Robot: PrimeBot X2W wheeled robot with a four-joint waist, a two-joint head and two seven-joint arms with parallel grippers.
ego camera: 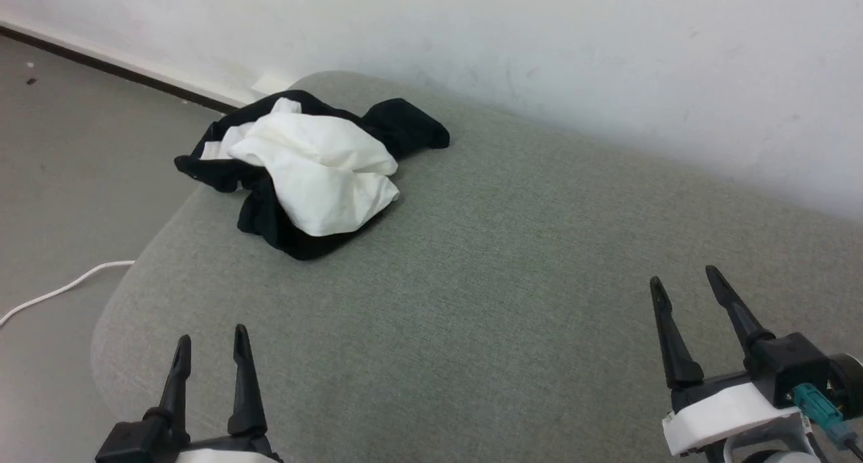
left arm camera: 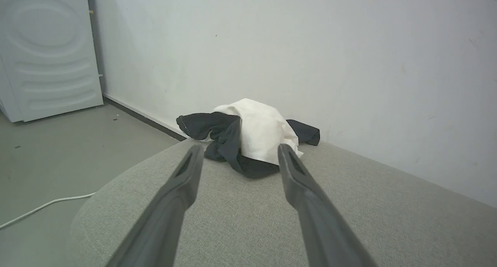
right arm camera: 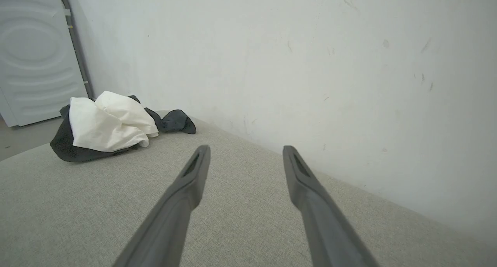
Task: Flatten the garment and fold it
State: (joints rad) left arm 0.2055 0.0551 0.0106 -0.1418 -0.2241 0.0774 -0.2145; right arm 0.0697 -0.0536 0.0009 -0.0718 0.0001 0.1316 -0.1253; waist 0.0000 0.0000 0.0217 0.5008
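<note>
Far left in my head view, a thin white cable (ego camera: 61,289) trails over the bare grey floor (ego camera: 67,180); next to it begins the rounded corner of the grey-green woven upholstered pad (ego camera: 472,281) that carries the work. At the lower left my left gripper (ego camera: 212,335) hovers over the pad's near edge, its two long dark fingers spread apart and grasping nothing. Up and to the right of it, the soft two-tone cloth garment (ego camera: 317,173) lies crumpled in a heap on the pad's far left corner, close to the wall; its white panel is bunched on top, with black sections spilling out around and beneath it; it is well apart from both grippers. At the lower right my right gripper (ego camera: 683,275) is likewise released, fingers parted over bare pad; behind everything stands the scuffed white painted wall (ego camera: 607,58).
</note>
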